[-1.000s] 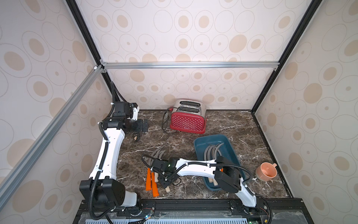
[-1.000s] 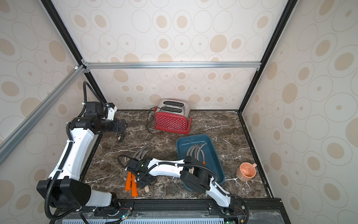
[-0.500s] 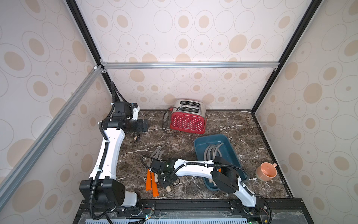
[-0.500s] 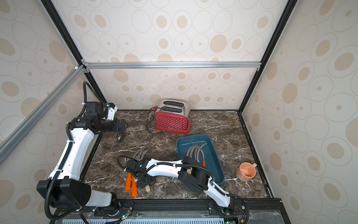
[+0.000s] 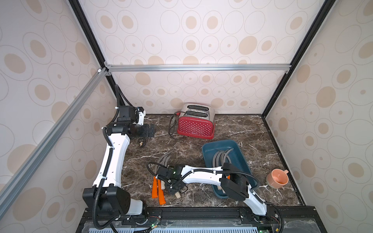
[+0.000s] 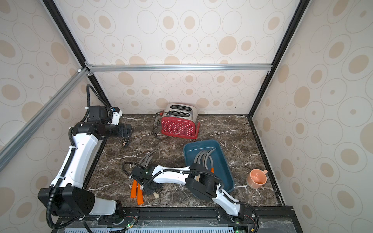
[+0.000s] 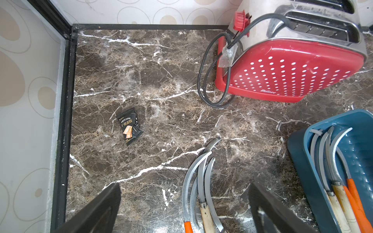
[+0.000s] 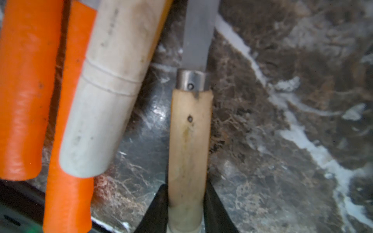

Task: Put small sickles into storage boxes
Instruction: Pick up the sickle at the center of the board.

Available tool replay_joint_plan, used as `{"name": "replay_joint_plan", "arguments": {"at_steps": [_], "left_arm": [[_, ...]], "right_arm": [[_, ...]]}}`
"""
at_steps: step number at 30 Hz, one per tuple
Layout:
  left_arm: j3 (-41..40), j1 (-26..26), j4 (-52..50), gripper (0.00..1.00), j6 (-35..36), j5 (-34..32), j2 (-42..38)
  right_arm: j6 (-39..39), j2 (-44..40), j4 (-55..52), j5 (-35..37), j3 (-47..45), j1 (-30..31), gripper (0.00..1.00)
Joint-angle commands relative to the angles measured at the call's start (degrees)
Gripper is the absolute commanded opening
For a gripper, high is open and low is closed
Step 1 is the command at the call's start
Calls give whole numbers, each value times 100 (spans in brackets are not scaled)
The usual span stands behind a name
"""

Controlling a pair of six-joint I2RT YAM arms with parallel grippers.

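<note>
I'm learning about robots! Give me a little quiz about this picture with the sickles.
1. True or false: the right gripper is shut on a wooden-handled sickle.
2. The peach cup is: A outside the teal tray; B inside it; C in a gripper.
3. Fill in: the left gripper is ____, holding nothing.
Key: 1 true; 2 A; 3 open.

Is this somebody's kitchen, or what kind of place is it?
Probably a robot practice booth dressed like a kitchen: a left arm and right arm, a metal frame holding wallpapered panels, and a red toaster on a marble-look counter.
</note>
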Motion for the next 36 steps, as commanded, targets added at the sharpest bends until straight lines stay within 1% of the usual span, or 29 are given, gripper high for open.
{"name": "replay_joint_plan", "arguments": {"at_steps": [1, 5, 13, 29, 36], "left_arm": [[109, 36, -55, 99, 138, 69, -154], [133, 38, -64, 99, 140, 68, -154], [186, 35, -64, 99, 128, 96, -163], [203, 37, -64, 99, 111, 125, -216], [243, 30, -40, 99, 108, 56, -233]], "right_arm": [[79, 173, -147, 189, -84, 46, 22], [12, 138, -176, 271, -105, 43, 17], [-77, -29, -336, 515, -110, 46, 11], [-296, -368, -836, 1015, -153, -80, 7], [-354, -632, -702, 1067, -287, -196, 7]]}}
